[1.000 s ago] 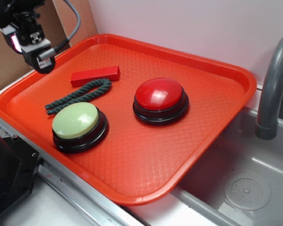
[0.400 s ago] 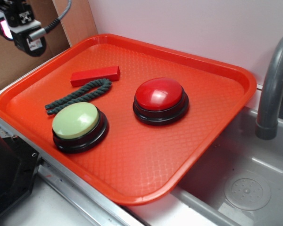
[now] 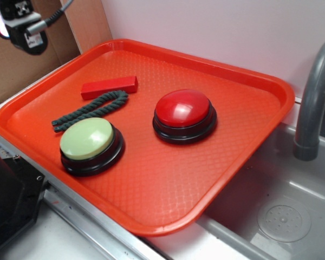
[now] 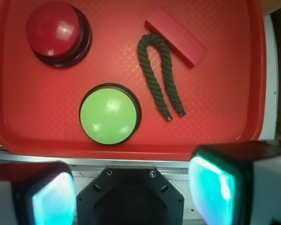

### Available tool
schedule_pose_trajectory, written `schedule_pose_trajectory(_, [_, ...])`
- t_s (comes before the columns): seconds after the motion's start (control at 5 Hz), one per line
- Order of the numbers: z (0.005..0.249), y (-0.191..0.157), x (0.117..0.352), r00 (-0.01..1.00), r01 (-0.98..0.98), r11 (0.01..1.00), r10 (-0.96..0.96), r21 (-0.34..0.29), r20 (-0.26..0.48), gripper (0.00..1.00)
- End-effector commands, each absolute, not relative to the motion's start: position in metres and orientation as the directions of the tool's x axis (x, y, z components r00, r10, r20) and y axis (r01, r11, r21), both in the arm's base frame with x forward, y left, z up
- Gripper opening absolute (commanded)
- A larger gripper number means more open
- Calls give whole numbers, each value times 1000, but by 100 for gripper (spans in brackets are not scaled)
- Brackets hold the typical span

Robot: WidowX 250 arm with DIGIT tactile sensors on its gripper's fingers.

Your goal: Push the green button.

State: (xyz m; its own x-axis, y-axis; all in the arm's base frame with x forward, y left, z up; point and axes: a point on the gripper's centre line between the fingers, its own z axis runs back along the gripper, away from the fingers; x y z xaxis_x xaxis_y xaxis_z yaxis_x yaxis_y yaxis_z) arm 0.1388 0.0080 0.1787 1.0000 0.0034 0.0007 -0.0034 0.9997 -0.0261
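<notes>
Raised high at the far left corner, well clear of everything, the black claw (image 3: 27, 40) hangs above the tray's edge — its two pads (image 4: 210, 187) stand spread wide, holding nothing. Below lies the big textured orange-red plastic tray (image 3: 244, 141), resting beside a grey sink basin (image 3: 281, 216) and grey faucet (image 3: 314, 97), a pale wall behind. On the tray's near left sits the round pale-green domed button on a glossy black base (image 3: 89, 142) — dome facing straight up, round, so no long axis. A red domed button (image 3: 183, 111) sits apart to its right; a dark green folded rope (image 3: 89, 110) lies just behind it, then a small red rectangular block (image 3: 109, 86).
</notes>
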Motion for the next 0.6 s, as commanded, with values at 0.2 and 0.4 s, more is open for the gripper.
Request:
schedule_pose_trajectory(0.2, [197, 12, 142, 998, -15, 999, 17, -28, 67, 100])
schedule_pose_trajectory(0.4, [194, 13, 140, 998, -11, 1000, 11, 3, 65, 100])
